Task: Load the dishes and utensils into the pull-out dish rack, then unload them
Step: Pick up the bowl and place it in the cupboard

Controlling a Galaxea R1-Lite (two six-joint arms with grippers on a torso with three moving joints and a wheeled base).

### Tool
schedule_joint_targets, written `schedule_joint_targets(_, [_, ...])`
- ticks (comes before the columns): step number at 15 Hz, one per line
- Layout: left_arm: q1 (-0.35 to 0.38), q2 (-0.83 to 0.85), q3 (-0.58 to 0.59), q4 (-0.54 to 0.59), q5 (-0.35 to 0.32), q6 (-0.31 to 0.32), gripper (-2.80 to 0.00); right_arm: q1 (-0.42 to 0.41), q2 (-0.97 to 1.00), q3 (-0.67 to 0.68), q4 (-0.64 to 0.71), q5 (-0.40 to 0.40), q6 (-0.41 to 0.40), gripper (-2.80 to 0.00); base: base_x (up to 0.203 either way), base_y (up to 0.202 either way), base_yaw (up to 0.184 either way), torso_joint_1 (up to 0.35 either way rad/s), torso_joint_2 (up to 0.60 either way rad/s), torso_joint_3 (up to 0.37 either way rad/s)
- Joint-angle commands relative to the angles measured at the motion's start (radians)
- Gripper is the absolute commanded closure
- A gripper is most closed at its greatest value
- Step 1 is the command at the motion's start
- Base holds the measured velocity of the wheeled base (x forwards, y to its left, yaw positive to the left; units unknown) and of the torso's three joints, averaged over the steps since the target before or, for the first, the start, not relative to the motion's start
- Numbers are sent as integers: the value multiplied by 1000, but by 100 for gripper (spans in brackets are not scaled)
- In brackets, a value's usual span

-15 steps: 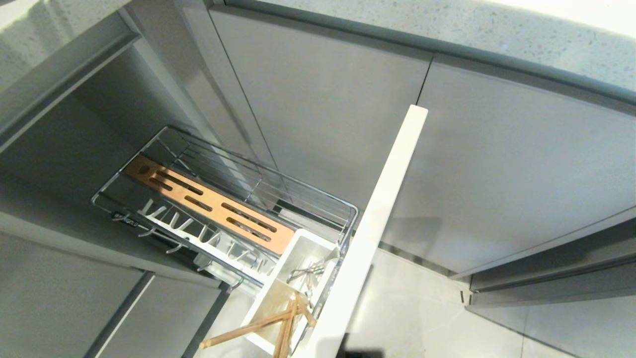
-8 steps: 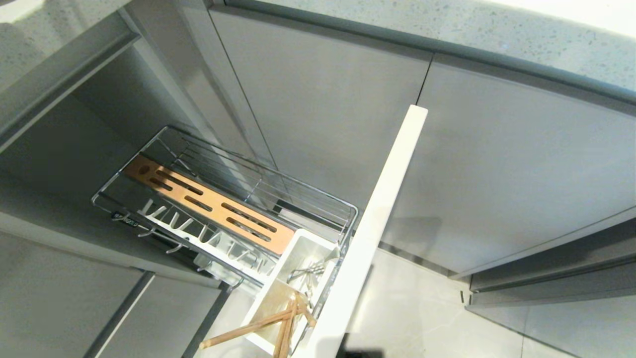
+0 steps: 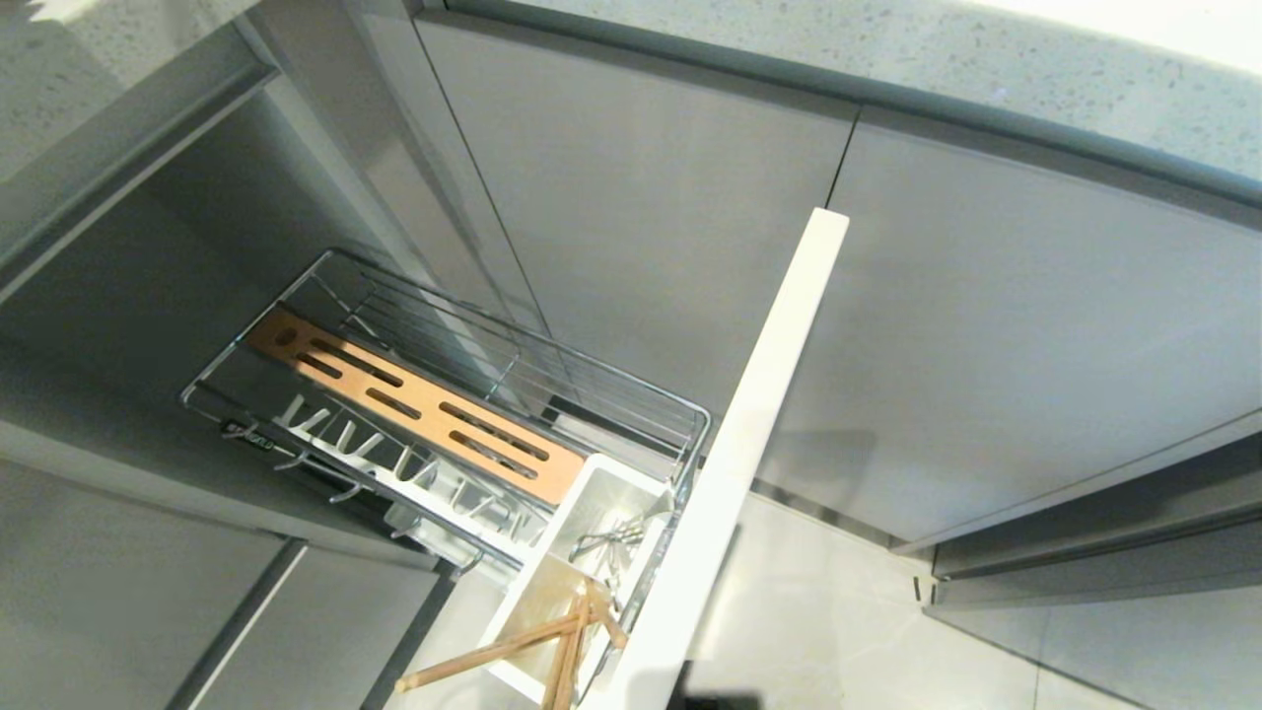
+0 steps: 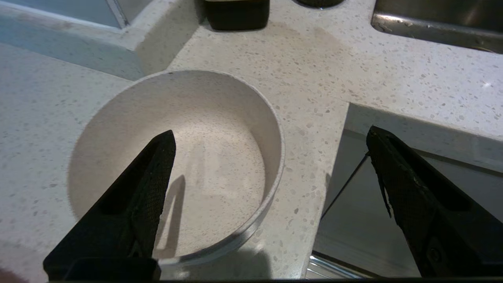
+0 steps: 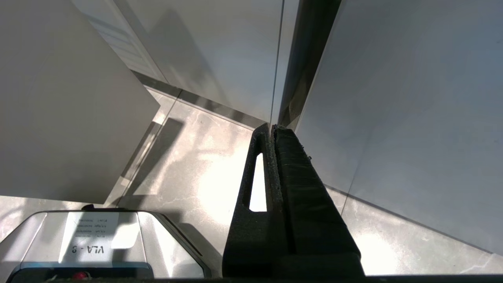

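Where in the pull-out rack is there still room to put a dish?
The white plate prongs and the wire basket behind the slotted wooden board are bare. The white utensil tub is crowded: wooden chopsticks and metal cutlery fill it.

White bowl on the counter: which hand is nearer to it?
Left. The left hand hangs open right over the white bowl; the right hand is shut, down by the floor.

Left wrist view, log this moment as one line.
left tool: open over white bowl on countertop | right tool: shut, parked | chopsticks: in utensil tub
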Motion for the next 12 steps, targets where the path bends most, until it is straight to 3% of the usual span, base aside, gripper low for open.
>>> schedule_joint_targets(1, [0,27,0,2,-4,0,-280,0,1,2,0,0,0,0,0,0,0,0,0,0])
schedule_joint_targets(12, [13,98,0,14,-33,-93,-280,0,1,2,0,0,0,0,0,0,0,0,0,0])
